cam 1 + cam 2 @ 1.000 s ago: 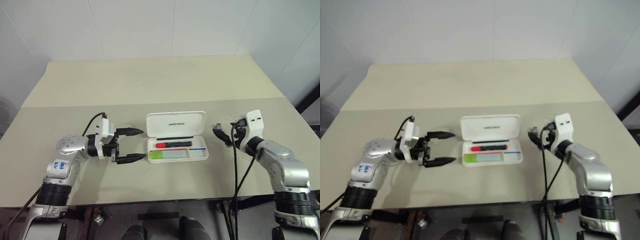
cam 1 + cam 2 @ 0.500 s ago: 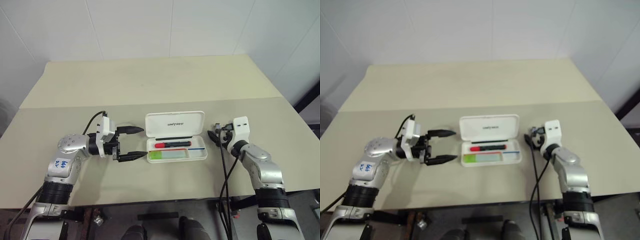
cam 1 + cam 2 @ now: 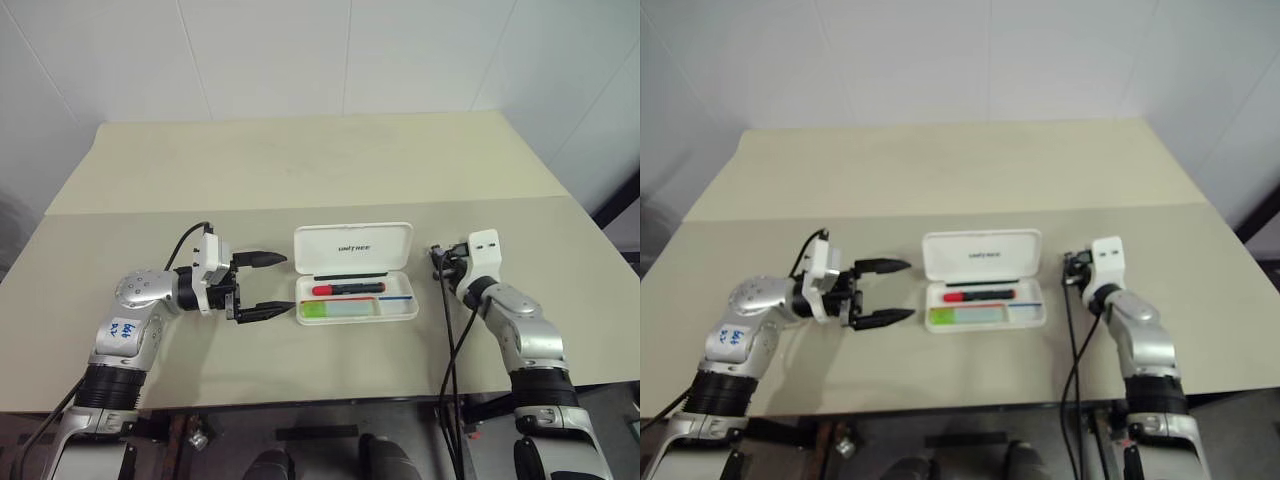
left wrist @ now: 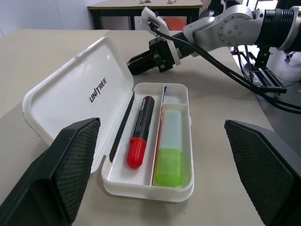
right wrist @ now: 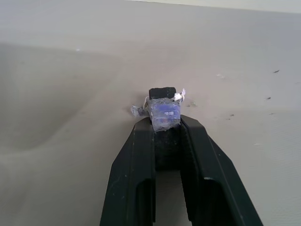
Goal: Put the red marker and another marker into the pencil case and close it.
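The pencil case [image 3: 355, 273] lay open at mid-table, lid tipped back. The red marker [image 4: 140, 133] sat in its rear slot and another marker [image 4: 170, 155], the green highlighter, in the front one, so both items were in and only the closing remained. The left gripper [image 3: 262, 286] hovered just beside the case's left end, jaws spread wide and empty, unchanged from a second earlier. The right gripper [image 5: 164, 141], which had been wide open a second before, had closed on a small grey block [image 5: 164, 113] wrapped in something bluish, right of the case (apparently not one of the task's things). What the block actually was could not be made out, and the fingertips were hard to tell apart in the head views.
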Robot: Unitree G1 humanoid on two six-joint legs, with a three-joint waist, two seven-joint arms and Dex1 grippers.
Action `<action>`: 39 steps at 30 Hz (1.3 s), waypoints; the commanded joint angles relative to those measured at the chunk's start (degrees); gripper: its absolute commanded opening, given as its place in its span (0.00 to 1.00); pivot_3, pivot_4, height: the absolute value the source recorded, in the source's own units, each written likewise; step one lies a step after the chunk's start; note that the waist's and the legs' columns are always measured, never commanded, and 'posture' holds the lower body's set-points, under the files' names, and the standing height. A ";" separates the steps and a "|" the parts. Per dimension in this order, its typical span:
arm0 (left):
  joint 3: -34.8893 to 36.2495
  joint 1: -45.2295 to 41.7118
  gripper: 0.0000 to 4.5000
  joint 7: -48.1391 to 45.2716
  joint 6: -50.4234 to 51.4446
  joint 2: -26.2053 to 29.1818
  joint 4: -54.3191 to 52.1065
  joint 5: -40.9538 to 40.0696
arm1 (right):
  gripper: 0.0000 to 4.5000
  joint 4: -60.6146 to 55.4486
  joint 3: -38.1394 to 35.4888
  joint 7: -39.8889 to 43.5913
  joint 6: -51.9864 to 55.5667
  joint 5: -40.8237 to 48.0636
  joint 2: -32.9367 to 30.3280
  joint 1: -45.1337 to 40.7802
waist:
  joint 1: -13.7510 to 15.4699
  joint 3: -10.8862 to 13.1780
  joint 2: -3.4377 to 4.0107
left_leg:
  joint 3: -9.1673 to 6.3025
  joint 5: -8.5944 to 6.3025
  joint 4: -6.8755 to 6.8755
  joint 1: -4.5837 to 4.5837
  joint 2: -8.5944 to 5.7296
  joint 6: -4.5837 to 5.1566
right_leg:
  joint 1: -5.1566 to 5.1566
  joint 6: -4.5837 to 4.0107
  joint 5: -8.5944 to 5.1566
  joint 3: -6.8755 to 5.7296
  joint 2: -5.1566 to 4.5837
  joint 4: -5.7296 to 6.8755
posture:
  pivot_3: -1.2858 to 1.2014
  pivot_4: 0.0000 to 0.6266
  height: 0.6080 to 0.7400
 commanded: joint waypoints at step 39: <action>2.28 5.16 1.00 0.94 2.23 1.83 -7.65 -1.26 | 0.08 0.58 16.45 59.61 -19.62 5.31 -15.26 -4.30 | 0.02 0.02 -0.02 | 0.50 -0.13 0.27 0.04 0.12 0.16 | -0.03 0.26 0.19 0.61 0.22 -0.27 | 0.52 0.24 1.00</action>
